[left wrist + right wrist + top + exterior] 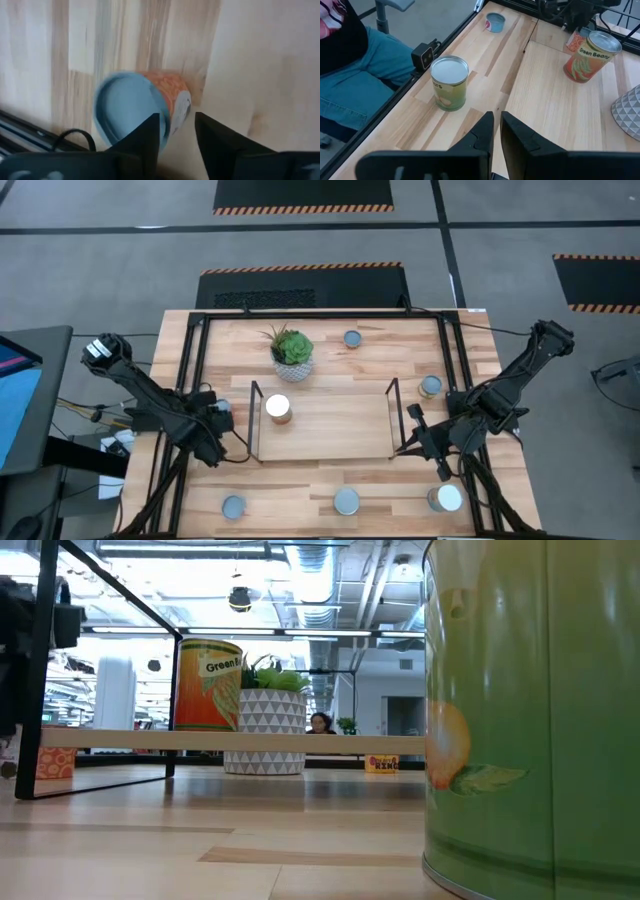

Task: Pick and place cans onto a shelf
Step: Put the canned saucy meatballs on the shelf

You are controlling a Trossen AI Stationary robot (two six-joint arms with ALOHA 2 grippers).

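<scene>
Cans are spread over the wooden counter (330, 480), and just one stands on the shelf (330, 430): an orange-sided can (278, 408) labelled as green beans, upright near the shelf's left end, its pale top facing up. Behind the shelf sits a white patterned pot (293, 367) holding a green succulent (290, 343). The other six cans stand on the counter outside the shelf: a blue-topped can (351, 338) at the far edge, another (431, 386) by the shelf's right upright, a third by its left end, and three along the near edge, namely a blue-topped one (233, 506) on the left, a grey-topped one (346, 500) in the middle and a white-topped green can (445, 498) on the right. All are closed, so their contents cannot be seen.

The left gripper (218, 423) hangs just off the shelf's left end, its jaws spread with nothing between them; its wrist view shows a blue-topped, orange-sided can (140, 112) just ahead of the fingers. The right gripper (420, 435) waits at the shelf's right end, jaws nearly pressed together and holding nothing.
</scene>
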